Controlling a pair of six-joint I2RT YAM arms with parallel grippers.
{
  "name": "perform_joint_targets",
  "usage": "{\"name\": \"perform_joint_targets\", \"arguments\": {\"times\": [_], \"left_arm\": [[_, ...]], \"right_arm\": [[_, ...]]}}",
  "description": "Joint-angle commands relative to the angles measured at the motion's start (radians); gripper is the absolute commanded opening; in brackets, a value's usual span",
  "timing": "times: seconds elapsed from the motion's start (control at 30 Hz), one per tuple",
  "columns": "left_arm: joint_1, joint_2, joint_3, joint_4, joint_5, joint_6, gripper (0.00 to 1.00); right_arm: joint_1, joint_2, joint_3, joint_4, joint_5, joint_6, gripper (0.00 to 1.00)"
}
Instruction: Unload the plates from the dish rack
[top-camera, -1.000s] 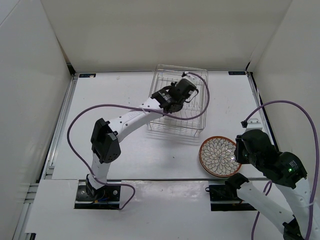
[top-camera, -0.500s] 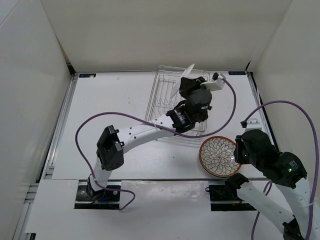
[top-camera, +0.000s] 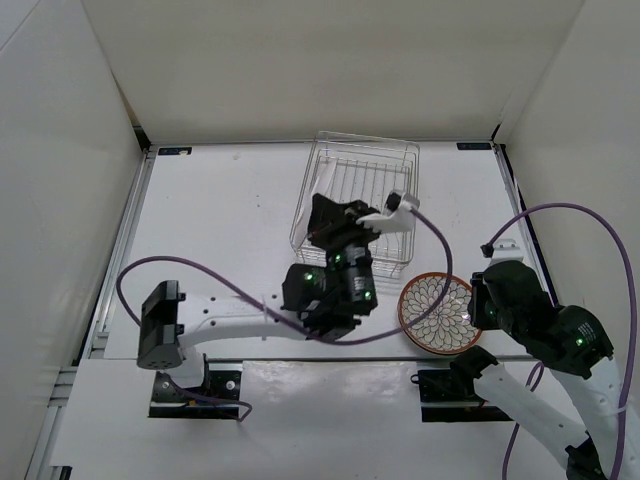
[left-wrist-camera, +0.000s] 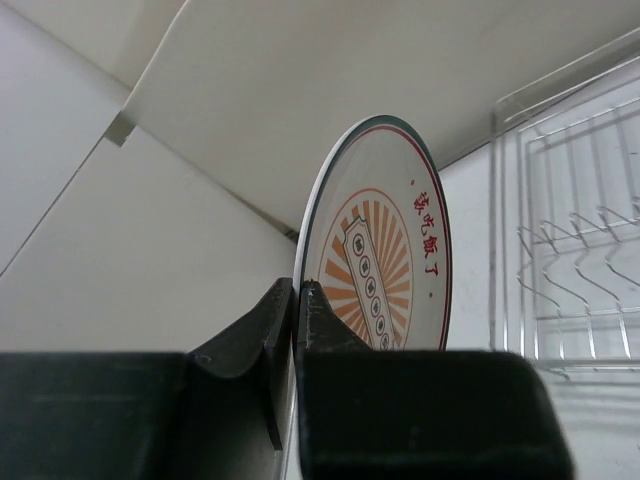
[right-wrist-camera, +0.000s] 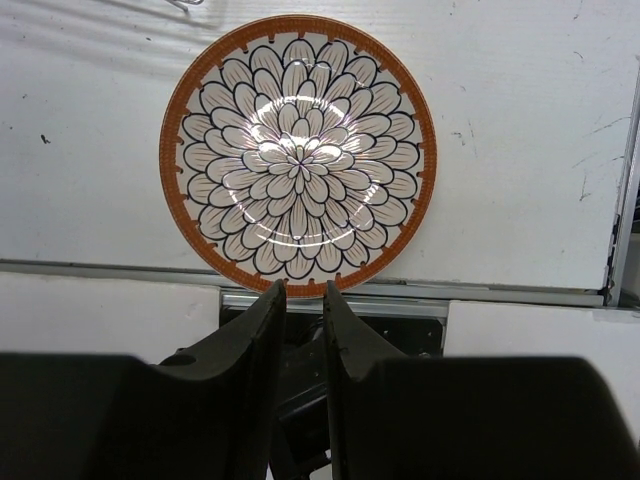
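Observation:
My left gripper (left-wrist-camera: 297, 300) is shut on the rim of the smaller plate (left-wrist-camera: 385, 250), which has an orange centre motif, and holds it on edge in the air. In the top view this gripper (top-camera: 325, 215) is at the near left corner of the dish rack (top-camera: 365, 165); the plate is hard to make out there. The wire rack (left-wrist-camera: 570, 260) shows no plates. The larger petal-pattern plate (top-camera: 437, 312) lies flat on the table near the right arm (right-wrist-camera: 298, 155). My right gripper (right-wrist-camera: 303, 290) hovers above its near edge, jaws a narrow gap apart and empty.
White walls enclose the table on three sides. The table's near edge and the right arm's base mount (right-wrist-camera: 310, 370) are right under the right gripper. The left arm's purple cable (top-camera: 200, 275) loops over the table's left half.
My left gripper lifted the small plate up out of the rack, then drew back toward the near side, to the rack's front left corner. The right arm and large plate have not moved.

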Motion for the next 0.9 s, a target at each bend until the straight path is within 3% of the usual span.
{"name": "perform_joint_targets", "arguments": {"times": [0.0, 0.23, 0.4, 0.47, 0.5, 0.53, 0.57, 0.6, 0.63, 0.7, 0.77, 0.87], "left_arm": [[-0.078, -0.119, -0.068, 0.186, -0.106, 0.116, 0.00], [-0.101, -0.269, -0.063, 0.183, -0.091, 0.168, 0.00], [-0.116, -0.346, 0.001, 0.159, 0.032, 0.095, 0.00], [-0.133, -0.402, -0.005, -0.080, 0.116, -0.141, 0.00], [-0.138, -0.448, -0.012, -0.190, 0.138, -0.378, 0.00], [-0.138, -0.494, -0.002, -0.710, 0.232, -0.533, 0.00], [-0.138, -0.536, 0.030, -0.952, 0.294, -0.706, 0.00], [-0.129, -0.548, 0.073, -1.198, 0.378, -1.207, 0.00], [-0.106, -0.564, 0.166, -1.572, 0.610, -1.300, 0.00], [-0.104, -0.564, 0.184, -1.599, 0.644, -1.347, 0.00], [-0.104, -0.535, 0.273, -1.756, 0.676, -1.416, 0.00], [-0.104, -0.541, 0.205, -1.962, 0.716, -1.534, 0.00]], "right_arm": [[0.001, 0.004, 0.000, -0.002, 0.001, -0.015, 0.25], [0.001, 0.015, 0.000, -0.005, 0.006, -0.013, 0.24], [0.002, 0.031, -0.001, -0.005, 0.006, -0.013, 0.24], [0.001, 0.047, -0.001, -0.005, 0.003, -0.015, 0.24], [0.001, 0.048, -0.001, -0.002, 0.002, -0.015, 0.24], [0.001, 0.058, -0.001, -0.003, 0.005, -0.015, 0.24], [0.001, 0.062, -0.001, -0.002, 0.005, -0.015, 0.24], [0.001, 0.067, -0.003, -0.005, 0.006, -0.015, 0.24], [0.001, 0.073, -0.001, -0.003, 0.006, -0.015, 0.24], [0.001, 0.082, -0.003, -0.003, 0.008, -0.013, 0.24], [0.001, 0.085, 0.000, -0.002, 0.014, -0.009, 0.24], [0.001, 0.084, -0.001, -0.006, 0.018, -0.010, 0.24]]}}
